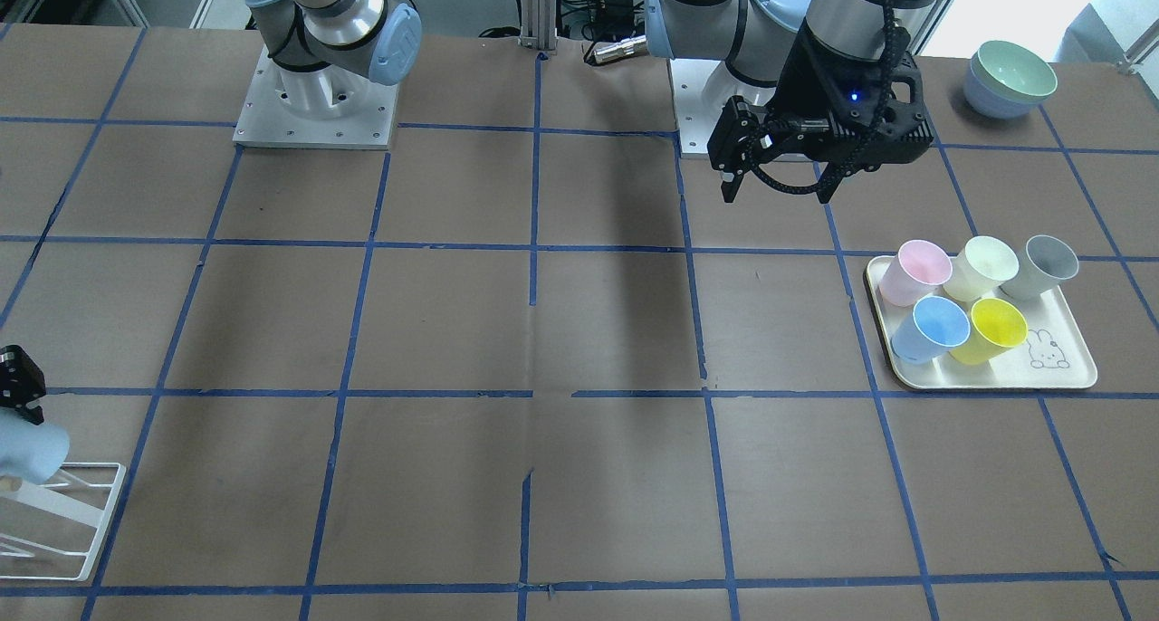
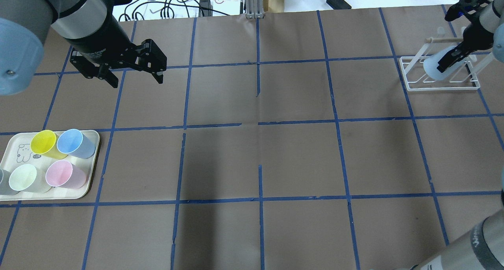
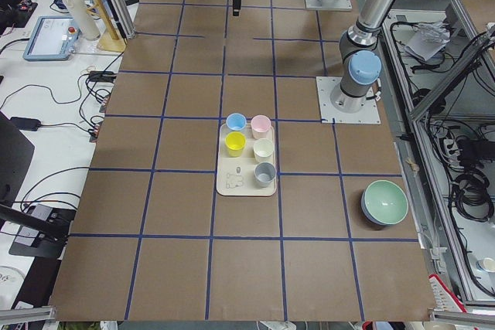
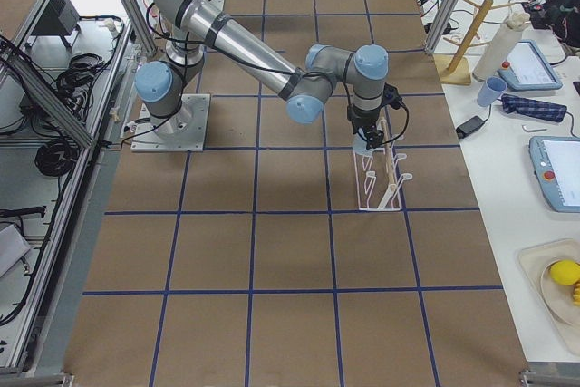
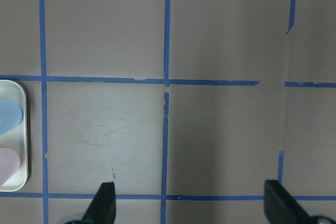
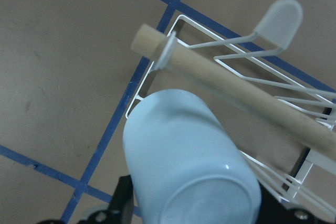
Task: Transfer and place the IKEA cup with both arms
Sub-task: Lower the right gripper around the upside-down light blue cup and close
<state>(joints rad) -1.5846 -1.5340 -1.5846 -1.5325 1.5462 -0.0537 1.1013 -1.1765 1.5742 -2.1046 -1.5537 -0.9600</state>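
Rabbit drawing (image 1: 1048, 349) marks tray (image 1: 1079, 382); right hand (image 2: 447, 61) clasps IKEA cup (image 6: 189, 166).

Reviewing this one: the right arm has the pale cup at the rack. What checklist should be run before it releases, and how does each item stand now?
1. Right gripper, jaws shut on the IKEA cup: ok.
2. Cup positioned over the white wire rack: ok.
3. Cup seated on a rack prong, so it will stay put when released: cannot tell.
4. Cup apart from the wooden dowel beside it: cannot tell.
5. Left gripper open, empty and far from the rack: ok.
6. The other five cups upright on the tray: ok.
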